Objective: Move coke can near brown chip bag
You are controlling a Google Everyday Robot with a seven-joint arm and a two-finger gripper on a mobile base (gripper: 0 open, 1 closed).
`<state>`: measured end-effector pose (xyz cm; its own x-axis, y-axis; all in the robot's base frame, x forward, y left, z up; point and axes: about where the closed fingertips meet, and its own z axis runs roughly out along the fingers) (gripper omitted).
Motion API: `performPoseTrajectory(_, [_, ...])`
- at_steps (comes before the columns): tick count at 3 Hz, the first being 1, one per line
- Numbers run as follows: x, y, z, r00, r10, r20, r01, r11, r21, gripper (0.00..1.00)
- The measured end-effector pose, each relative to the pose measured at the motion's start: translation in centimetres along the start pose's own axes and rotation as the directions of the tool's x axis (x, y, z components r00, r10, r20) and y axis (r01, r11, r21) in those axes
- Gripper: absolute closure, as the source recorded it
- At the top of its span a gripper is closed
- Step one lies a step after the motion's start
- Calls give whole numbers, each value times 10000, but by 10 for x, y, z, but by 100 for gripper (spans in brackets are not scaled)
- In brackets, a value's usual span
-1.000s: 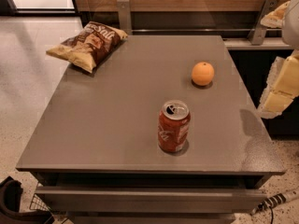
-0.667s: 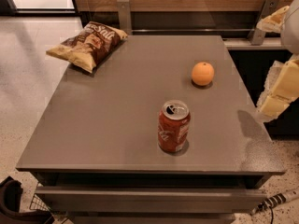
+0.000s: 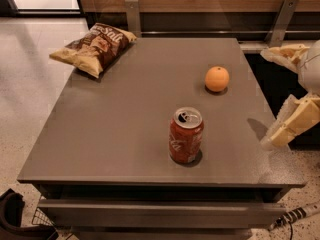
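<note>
**Still nothing grabbed, just sitting lower now**

So my gripper (image 3: 268, 98) hangs off the right edge of the table (image 3: 125, 134), fingers (image 3: 295, 124) spread wide apart, gripping nothing. Compared to a second ago it sits lower and a touch closer to the tabletop. The coke can (image 3: 186, 136) stands upright near the front, same spot as before. The brown chip bag (image 3: 95, 46) lies at the far left corner, well apart from it. The orange (image 3: 217, 79) hasn't moved either.

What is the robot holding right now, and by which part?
Nothing. The gripper hangs open and empty beyond the edge of the table, well apart from the coke can standing on it.
</note>
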<state>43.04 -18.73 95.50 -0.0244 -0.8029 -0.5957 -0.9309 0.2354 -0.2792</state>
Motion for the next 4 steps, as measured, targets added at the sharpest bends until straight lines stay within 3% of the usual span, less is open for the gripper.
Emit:
performPoseTrajectory(1, [-15,12,31,9775,106,2108,69,9966,-822,0])
performPoseTrajectory(2, [-33,23,58,9153,762,3955,-76,9850,-1722,0])
performPoseTrajectory(3, [-39,33,91,8495,1379,5092,-106,9695,-2450,0])
performPoseTrajectory(4, [-35,40,112,7932,1764,5828,-148,9624,-2711,0])
